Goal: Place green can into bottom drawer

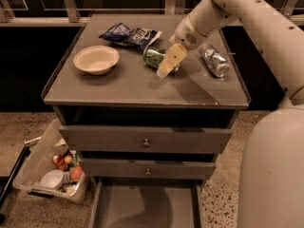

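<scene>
Pincer (166, 65) low over the worktop (118, 87), right at the green can (153, 57) lying on its side by the chip bag (130, 33), grip impossible to tell, bottom drawer (142, 208) open below.

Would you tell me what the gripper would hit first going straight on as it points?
Probably the green can lying right by the gripper; depth is unclear, so perhaps the cabinet top instead.
</scene>
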`<state>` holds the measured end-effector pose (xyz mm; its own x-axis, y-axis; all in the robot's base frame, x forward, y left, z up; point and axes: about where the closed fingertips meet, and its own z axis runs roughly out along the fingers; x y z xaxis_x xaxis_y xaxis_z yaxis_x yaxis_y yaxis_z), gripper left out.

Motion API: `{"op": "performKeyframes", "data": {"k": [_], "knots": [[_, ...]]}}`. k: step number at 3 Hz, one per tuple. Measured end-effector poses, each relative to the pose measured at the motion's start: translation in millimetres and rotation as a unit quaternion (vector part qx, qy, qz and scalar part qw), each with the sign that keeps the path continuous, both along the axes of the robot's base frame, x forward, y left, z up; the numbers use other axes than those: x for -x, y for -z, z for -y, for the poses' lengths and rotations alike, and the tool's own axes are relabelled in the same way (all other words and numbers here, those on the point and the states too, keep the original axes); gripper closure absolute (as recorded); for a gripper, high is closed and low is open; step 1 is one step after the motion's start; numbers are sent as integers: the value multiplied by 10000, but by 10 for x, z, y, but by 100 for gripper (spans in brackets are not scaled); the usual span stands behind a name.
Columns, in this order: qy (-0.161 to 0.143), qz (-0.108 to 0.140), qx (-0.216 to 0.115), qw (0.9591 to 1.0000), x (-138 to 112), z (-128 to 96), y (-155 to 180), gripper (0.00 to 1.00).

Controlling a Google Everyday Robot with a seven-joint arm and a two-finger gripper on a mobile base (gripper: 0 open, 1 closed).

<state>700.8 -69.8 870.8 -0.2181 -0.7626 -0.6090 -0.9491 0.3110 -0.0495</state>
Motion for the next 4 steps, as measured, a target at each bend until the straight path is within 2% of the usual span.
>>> {"op": "performKeyframes", "data": {"k": [1,2,3,4], "knots": [[119,3,90,9999,-66,-80,59,0],[510,91,321,9981,-130,-61,90,0],[585,74,355,9976,-140,-57,133,0],[585,74,355,9976,-140,-57,134,19]]}}
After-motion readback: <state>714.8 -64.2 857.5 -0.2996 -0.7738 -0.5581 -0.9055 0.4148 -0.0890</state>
